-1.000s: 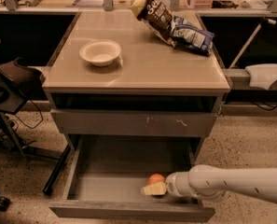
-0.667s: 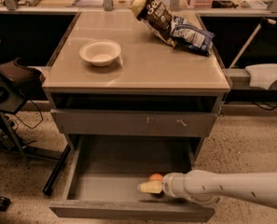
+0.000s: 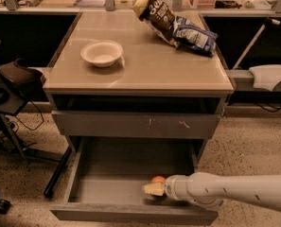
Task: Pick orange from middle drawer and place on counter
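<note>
The middle drawer (image 3: pixel 107 186) is pulled open at the bottom of the cabinet, with a grey floor and a plain front panel. The orange (image 3: pixel 158 179) lies on the drawer floor right of centre, only its top showing. My gripper (image 3: pixel 152 189), with a pale yellowish tip on a white arm reaching in from the right, is down inside the drawer. It sits just in front of the orange and right against it. The glossy beige counter (image 3: pixel 149 72) tops the cabinet.
A white bowl (image 3: pixel 101 53) stands on the counter's left. A dark snack bag (image 3: pixel 155 12) and a blue chip bag (image 3: pixel 195 36) lie at its back right. A scratched grey drawer front (image 3: pixel 135 125) is above the open drawer. A black stand (image 3: pixel 17 86) is at the left.
My arm has pushed further left into the drawer. The gripper now covers more of the orange, which has stayed about where it was.
</note>
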### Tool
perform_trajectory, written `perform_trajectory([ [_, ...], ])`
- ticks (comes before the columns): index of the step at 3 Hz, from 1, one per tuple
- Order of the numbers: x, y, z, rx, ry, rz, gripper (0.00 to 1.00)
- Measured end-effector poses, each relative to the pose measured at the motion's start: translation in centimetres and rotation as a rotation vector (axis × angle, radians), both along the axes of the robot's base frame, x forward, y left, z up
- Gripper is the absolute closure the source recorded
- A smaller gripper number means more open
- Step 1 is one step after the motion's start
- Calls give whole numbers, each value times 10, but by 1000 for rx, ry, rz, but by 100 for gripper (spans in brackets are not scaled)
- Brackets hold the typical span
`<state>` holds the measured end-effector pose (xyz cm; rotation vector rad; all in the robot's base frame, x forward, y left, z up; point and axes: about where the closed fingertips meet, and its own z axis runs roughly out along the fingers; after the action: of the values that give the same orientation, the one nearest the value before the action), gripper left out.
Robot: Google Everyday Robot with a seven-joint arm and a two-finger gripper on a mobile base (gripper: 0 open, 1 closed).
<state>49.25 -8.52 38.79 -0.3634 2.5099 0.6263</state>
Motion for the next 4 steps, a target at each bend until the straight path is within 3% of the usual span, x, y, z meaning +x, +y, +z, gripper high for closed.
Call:
perform_trajectory([
  [3,0,0,-1,-1,10,5,89],
  [4,12,1,30,20,-18,26,100],
])
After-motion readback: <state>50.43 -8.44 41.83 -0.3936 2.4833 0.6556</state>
